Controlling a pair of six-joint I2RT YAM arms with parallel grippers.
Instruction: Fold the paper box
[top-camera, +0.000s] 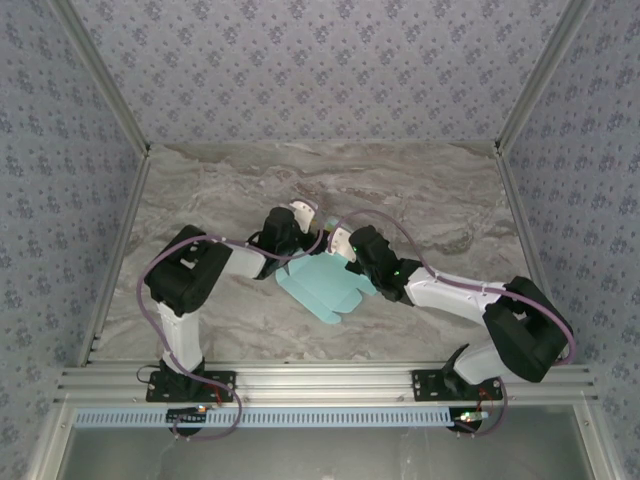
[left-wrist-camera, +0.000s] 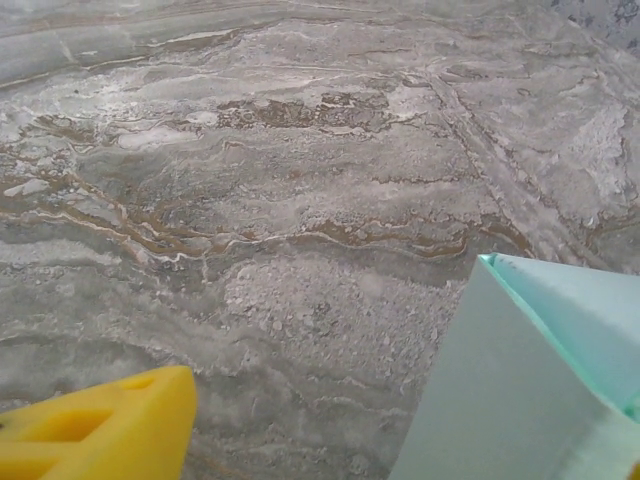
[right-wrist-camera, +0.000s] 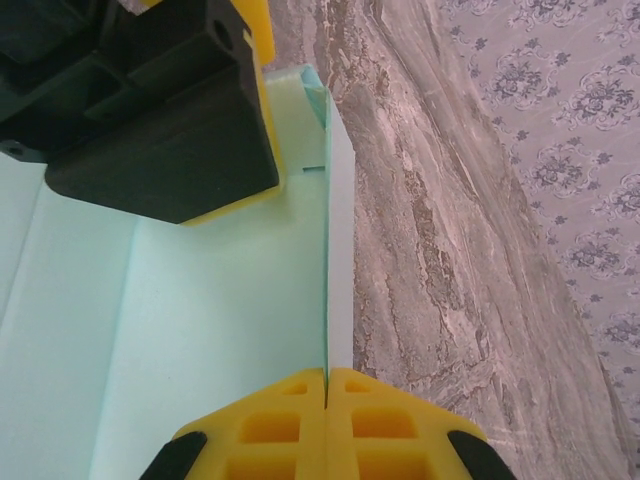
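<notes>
Near the counter's (top-camera: 440, 190) middle, the paper box (top-camera: 322, 288) lay mostly flat, one wall raised and pinched by the right gripper (right-wrist-camera: 327, 385), the left gripper (left-wrist-camera: 365, 455) released alongside, most folds apparently remaining.

The paper box (top-camera: 325, 285) lies at the centre of the surface (top-camera: 440, 195). The left claw (top-camera: 297, 222) stands at its far-left corner, the right claw (top-camera: 345, 245) at its far-right edge.

Top overhead, far; wrists close; all share paper box (top-camera: 325, 285)
</notes>
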